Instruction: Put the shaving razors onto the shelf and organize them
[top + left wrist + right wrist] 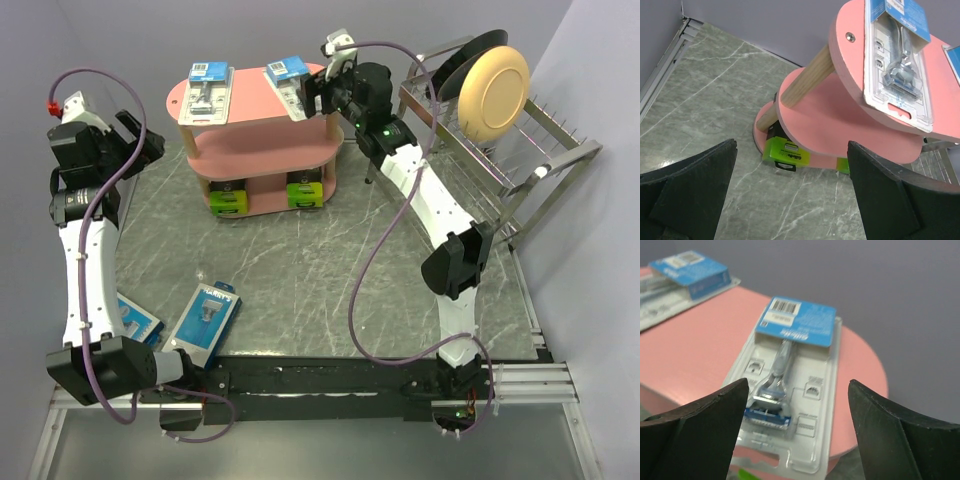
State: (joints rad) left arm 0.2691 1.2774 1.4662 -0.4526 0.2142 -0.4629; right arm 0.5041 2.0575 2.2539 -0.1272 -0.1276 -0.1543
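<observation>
Top view: right gripper [318,95] sits at the right end of the pink shelf [255,100], top board, jaws spread, holding nothing. Right blister pack [288,85] lies flat on the board just ahead of its fingertips; left blister pack [210,90] is on the same board, farther beyond. Left gripper [135,140] hangs left of the shelf, wide and empty. On the bottom tier are left black box [228,195] and right black box [305,190]. First blue-carded pack [205,318] and second blue-carded pack [138,322] lie on the table [300,270], far behind both hands. Dish rack [520,170] stands behind the right arm. Left wrist view: fingers well apart over bare table; shelf ahead, a lime box end under it. Right wrist view: the pack lies between the spread fingers, touching neither, barcode end away.
</observation>
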